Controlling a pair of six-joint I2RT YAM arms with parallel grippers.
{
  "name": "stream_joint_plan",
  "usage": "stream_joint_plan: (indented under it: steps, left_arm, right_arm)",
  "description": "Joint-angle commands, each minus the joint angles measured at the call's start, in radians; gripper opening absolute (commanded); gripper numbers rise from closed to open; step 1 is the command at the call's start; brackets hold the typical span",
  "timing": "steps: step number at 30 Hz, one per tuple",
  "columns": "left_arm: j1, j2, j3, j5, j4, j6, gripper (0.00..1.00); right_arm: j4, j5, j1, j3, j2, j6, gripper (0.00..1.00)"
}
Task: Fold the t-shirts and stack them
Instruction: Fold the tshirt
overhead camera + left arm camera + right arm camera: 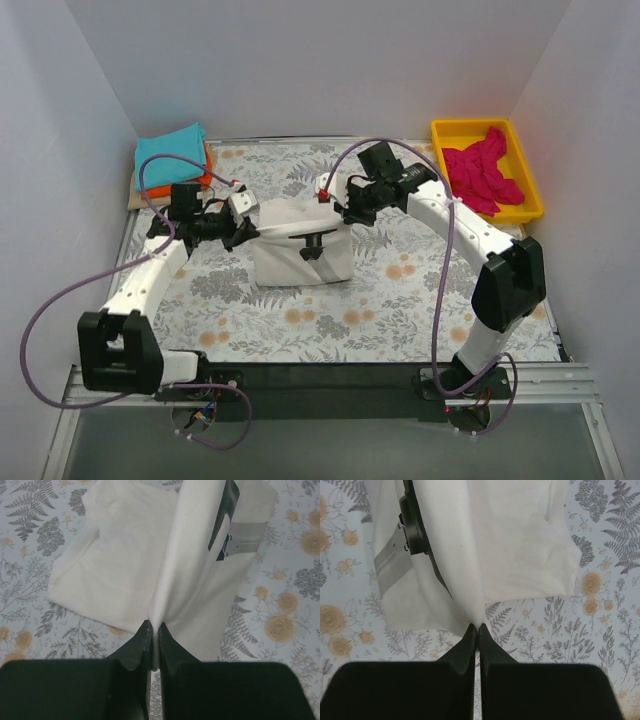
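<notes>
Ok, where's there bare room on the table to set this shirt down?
The widest bare patch is the near strip of floral cloth between the cream shirt and the dark near edge. A smaller one lies behind it, between the teal shirt and yellow bin. The middle is crowded.

L wrist cam: your cream-white tee (115, 565) runs off the top edge. Its lifted fold covers part of the dark print (222, 510), so you can't read it. The pinched hem vanishes btw the fingers of the left pincer (151, 630). R wrist cam: same at the right pincer (475, 628), tee cut at top. Top cam: orange tee (207, 178) lies mostly under the teal tee (170, 152), only a sliver showing. Magenta tee (482, 170) is bunched in the yellow bin (518, 150); can't tell sleeves from collar.
</notes>
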Motion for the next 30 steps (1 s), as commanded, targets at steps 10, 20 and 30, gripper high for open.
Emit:
stream_joint_plan:
  steps: [10, 20, 30]
  left_arm:
    - [0.038, 0.618, 0.442, -0.046, 0.23, -0.177, 0.0]
    - [0.045, 0.908, 0.651, -0.191, 0.293, -0.345, 0.4]
    - [0.055, 0.686, 0.596, -0.167, 0.298, -0.728, 0.48]
  right_arm:
    - [0.01, -0.07, -0.135, 0.479, 0.465, -0.068, 0.01]
    - [0.082, 0.01, -0.157, 0.677, 0.711, 0.033, 0.43]
    - [0.162, -0.01, -0.169, 0.518, 0.401, 0.233, 0.53]
